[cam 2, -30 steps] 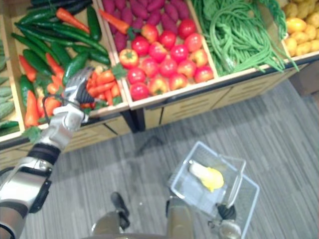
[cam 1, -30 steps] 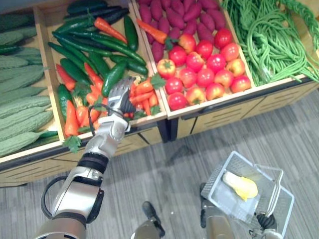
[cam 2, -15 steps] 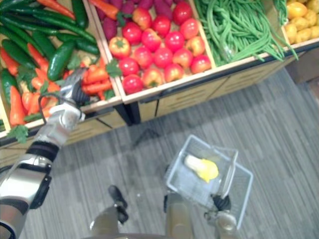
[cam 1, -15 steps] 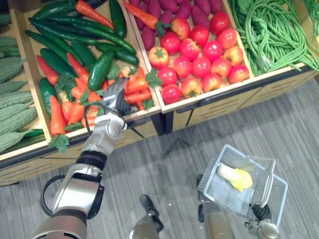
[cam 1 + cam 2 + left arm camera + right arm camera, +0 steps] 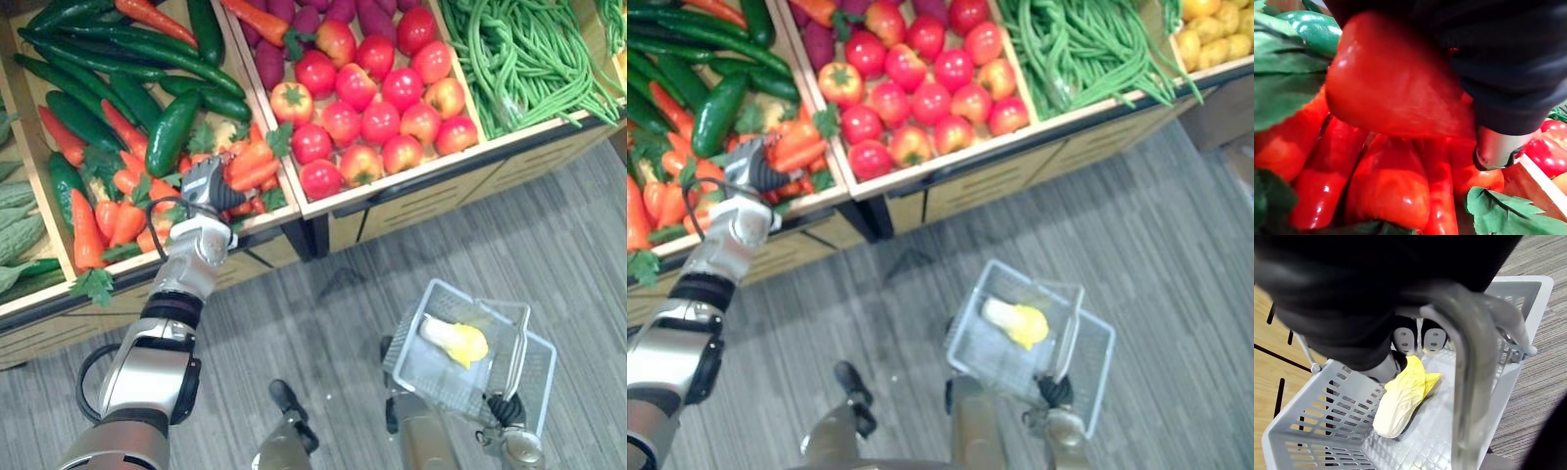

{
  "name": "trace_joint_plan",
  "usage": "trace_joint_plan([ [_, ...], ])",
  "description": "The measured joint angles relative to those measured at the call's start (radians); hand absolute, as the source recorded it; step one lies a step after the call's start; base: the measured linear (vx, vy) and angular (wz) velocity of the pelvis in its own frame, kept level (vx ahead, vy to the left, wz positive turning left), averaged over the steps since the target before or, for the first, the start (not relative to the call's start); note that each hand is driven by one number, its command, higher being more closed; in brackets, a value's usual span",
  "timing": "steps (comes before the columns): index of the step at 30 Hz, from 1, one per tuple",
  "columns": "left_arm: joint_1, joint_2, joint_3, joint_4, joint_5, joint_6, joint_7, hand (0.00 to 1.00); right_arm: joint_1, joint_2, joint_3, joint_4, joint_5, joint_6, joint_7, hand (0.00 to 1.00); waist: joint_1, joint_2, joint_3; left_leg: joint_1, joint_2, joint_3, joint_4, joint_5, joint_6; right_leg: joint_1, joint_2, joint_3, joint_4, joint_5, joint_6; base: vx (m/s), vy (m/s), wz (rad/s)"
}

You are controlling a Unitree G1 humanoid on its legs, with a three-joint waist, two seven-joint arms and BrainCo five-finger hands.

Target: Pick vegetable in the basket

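Left hand (image 5: pixel 208 186) clamps a carrot (image 5: pixel 1396 83) at ten o'clock, not yet dropped into the basket (image 5: pixel 416 370), which the right hand (image 5: pixel 1361 323) grips at five.

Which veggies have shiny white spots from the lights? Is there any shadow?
Left wrist view: small white glints on the carrots and the cucumber. Left eye view: pale shine on the tomatoes. Right wrist view: the yellow cabbage throws a dark shadow on the basket floor.

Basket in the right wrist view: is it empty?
No, a pale yellow leafy vegetable lies on the bottom of the grey basket.
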Motion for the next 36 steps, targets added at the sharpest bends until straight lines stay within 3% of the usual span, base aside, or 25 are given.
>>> trace_joint_plan([
  [11, 0.001, -0.002, -0.012, -0.007, 0.0, 0.024, -0.002, 1.0, 0.002, 0.0, 0.0, 0.016, -0.002, 0.002, 0.0, 1.0, -0.006, -0.002, -0.001, 0.019, 0.001, -0.024, 0.002, 0.007, 0.001, 0.044, -0.006, -0.014, -0.017, 0.002, 0.002, 0.0, 0.003, 0.06],
  [16, 0.014, -0.003, -0.01, -0.166, 0.0, 0.042, 0.033, 1.0, 0.013, 0.003, -0.002, 0.024, -0.002, 0.004, -0.001, 1.0, -0.003, -0.002, -0.001, 0.021, -0.001, -0.063, 0.002, 0.009, 0.005, 0.08, -0.02, -0.057, -0.017, 0.001, 0.002, -0.02, 0.018, 0.26],
  [20, 0.051, -0.003, -0.007, -0.295, 0.001, 0.047, 0.05, 1.0, 0.025, 0.003, -0.005, 0.023, -0.003, 0.005, -0.001, 1.0, 0.023, -0.002, -0.002, 0.05, -0.006, -0.07, 0.001, 0.01, 0.009, 0.118, -0.029, -0.07, -0.016, 0.001, 0.001, -0.01, 0.029, 0.13],
  [23, 0.079, -0.006, -0.007, -0.384, 0.003, 0.059, 0.069, 1.0, 0.027, 0.003, -0.016, 0.022, -0.006, 0.009, -0.001, 1.0, 0.023, -0.001, -0.004, 0.052, -0.008, -0.089, -0.001, 0.007, 0.015, 0.138, -0.037, -0.096, -0.017, -0.001, -0.001, -0.01, 0.021, 0.25],
  [29, 0.133, -0.009, -0.017, -0.555, 0.009, 0.058, 0.075, 1.0, 0.029, -0.004, -0.087, 0.021, -0.046, 0.041, -0.001, 1.0, 0.032, -0.002, -0.011, 0.083, -0.03, -0.096, -0.02, 0.022, 0.024, 0.179, -0.059, -0.127, -0.017, -0.006, -0.007, 0.0, 0.031, 0.15],
  [32, 0.153, -0.008, -0.078, -0.637, 0.01, 0.039, 0.077, 1.0, 0.039, -0.04, -0.092, 0.021, -0.072, 0.05, 0.0, 1.0, 0.046, -0.002, -0.051, 0.094, -0.042, -0.093, -0.038, 0.027, 0.026, 0.19, -0.067, -0.133, -0.02, -0.007, -0.007, 0.01, 0.033, 0.01],
  [36, 0.193, 0.015, -0.18, -0.752, 0.014, -0.042, 0.075, 1.0, 0.052, -0.141, -0.091, 0.0, -0.129, 0.051, 0.019, 1.0, 0.048, -0.008, -0.107, 0.138, -0.069, -0.084, -0.065, 0.031, 0.025, 0.227, -0.084, -0.134, -0.03, -0.048, 0.004, 0.04, 0.019, 0.02],
])
